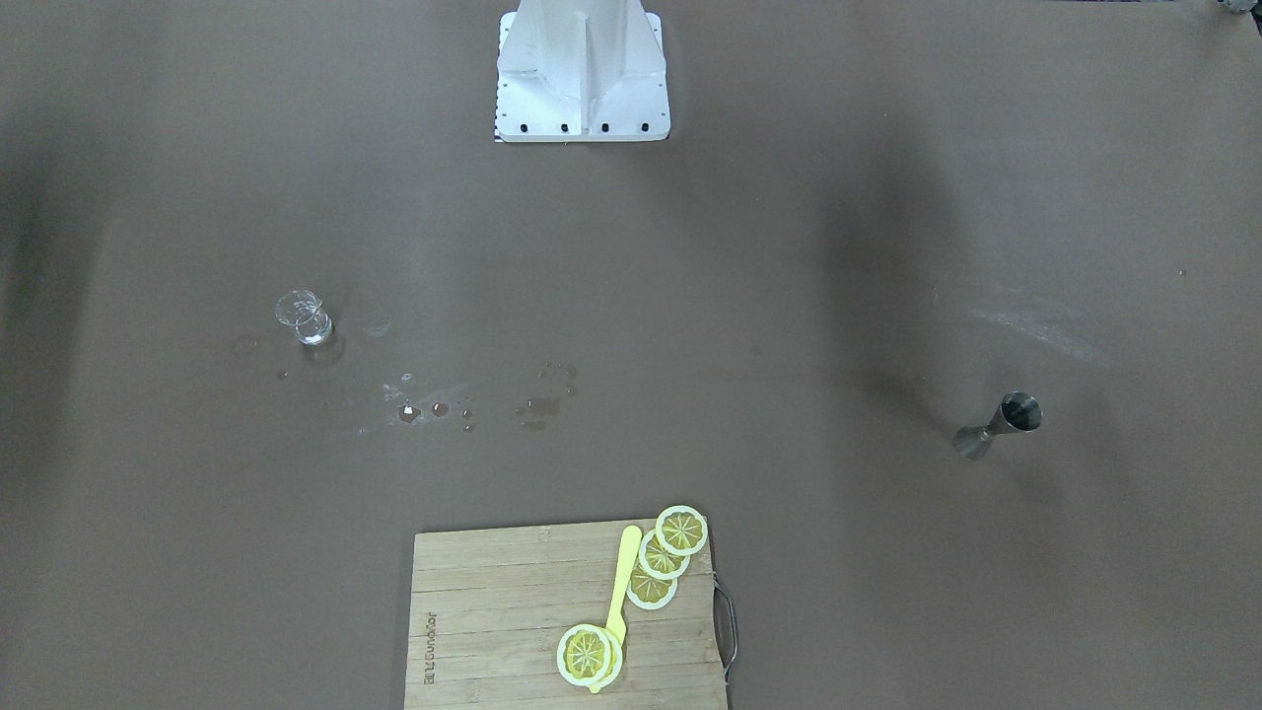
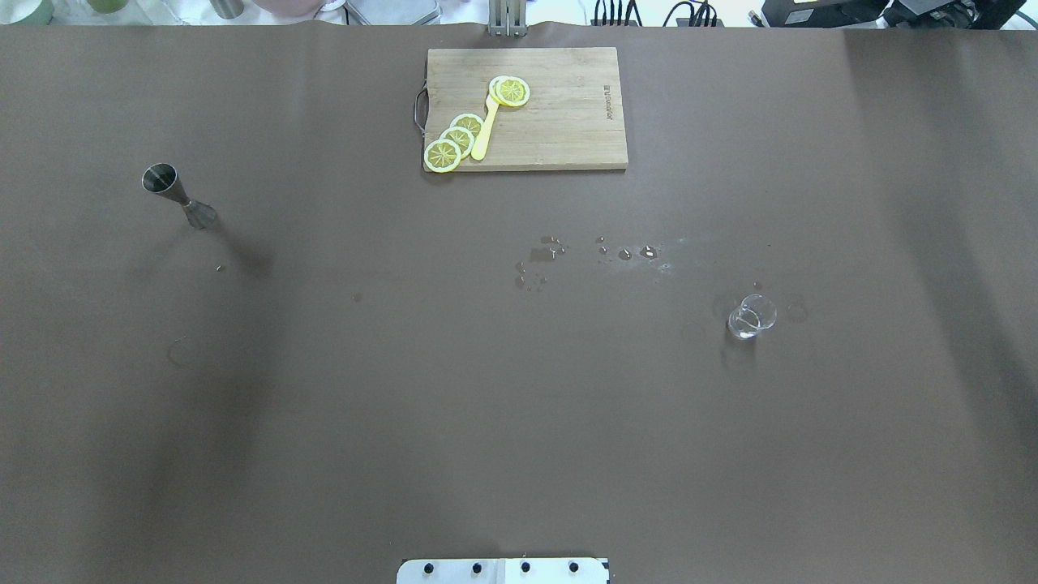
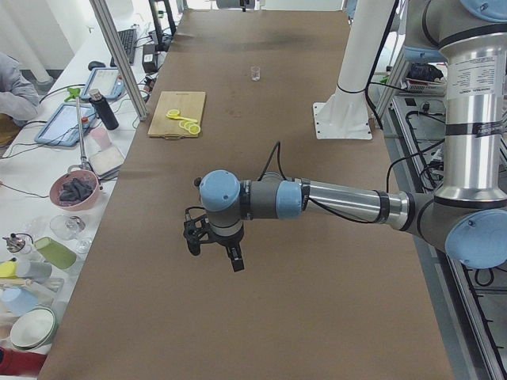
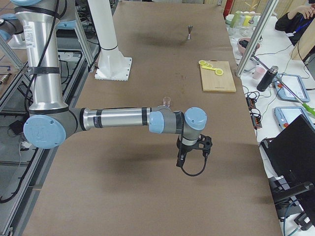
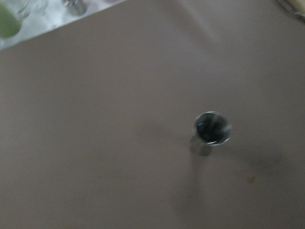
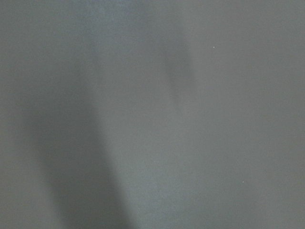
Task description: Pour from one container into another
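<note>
The clear glass beaker (image 2: 752,316) stands upright on the brown table on the robot's right side, also seen in the front view (image 1: 308,320). The steel jigger (image 2: 177,195) stands upright far off on the left side; the left wrist view looks down into its mouth (image 5: 212,129). Neither gripper shows in the overhead or front view. My left gripper (image 3: 214,255) hangs above the table's left end, and my right gripper (image 4: 193,160) hangs above the right end. Both point down with nothing seen in them; they are both open.
A wooden cutting board (image 2: 559,130) with lemon slices (image 2: 454,139) and a yellow utensil lies at the table's far middle edge. Water droplets (image 2: 596,251) spot the table between the board and the beaker. The robot's white base (image 1: 582,74) stands at the near edge.
</note>
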Robot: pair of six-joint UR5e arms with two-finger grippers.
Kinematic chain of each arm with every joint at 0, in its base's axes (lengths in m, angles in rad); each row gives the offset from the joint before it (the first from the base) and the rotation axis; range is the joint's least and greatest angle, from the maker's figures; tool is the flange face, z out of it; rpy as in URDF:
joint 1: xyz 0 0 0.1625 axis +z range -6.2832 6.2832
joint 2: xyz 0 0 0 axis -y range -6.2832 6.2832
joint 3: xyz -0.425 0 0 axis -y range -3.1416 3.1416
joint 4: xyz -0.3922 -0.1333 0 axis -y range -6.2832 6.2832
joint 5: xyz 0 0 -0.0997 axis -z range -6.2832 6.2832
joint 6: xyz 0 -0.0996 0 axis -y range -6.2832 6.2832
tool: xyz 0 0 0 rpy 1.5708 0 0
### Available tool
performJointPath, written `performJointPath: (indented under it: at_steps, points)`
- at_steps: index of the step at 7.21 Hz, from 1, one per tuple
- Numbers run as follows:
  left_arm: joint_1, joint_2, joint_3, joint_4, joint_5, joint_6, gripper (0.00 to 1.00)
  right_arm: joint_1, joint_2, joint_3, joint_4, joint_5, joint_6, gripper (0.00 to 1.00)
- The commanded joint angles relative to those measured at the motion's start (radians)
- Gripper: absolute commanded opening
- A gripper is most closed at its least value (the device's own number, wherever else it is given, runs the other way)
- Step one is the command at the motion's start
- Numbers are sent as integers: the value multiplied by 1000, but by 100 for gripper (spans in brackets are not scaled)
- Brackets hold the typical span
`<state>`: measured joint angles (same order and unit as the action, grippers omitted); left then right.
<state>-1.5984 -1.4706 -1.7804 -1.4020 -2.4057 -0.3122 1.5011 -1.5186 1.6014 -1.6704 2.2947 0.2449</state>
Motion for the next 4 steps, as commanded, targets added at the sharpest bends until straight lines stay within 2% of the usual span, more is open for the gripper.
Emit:
performJointPath:
  at_steps: [1,4]
  points:
    - [-12,41,0,14,-15,7,98,2,-2,0,1,0,-1,100]
    - [-29,47,-8,23,25,360,98,1,0,0,0,0,-1,100]
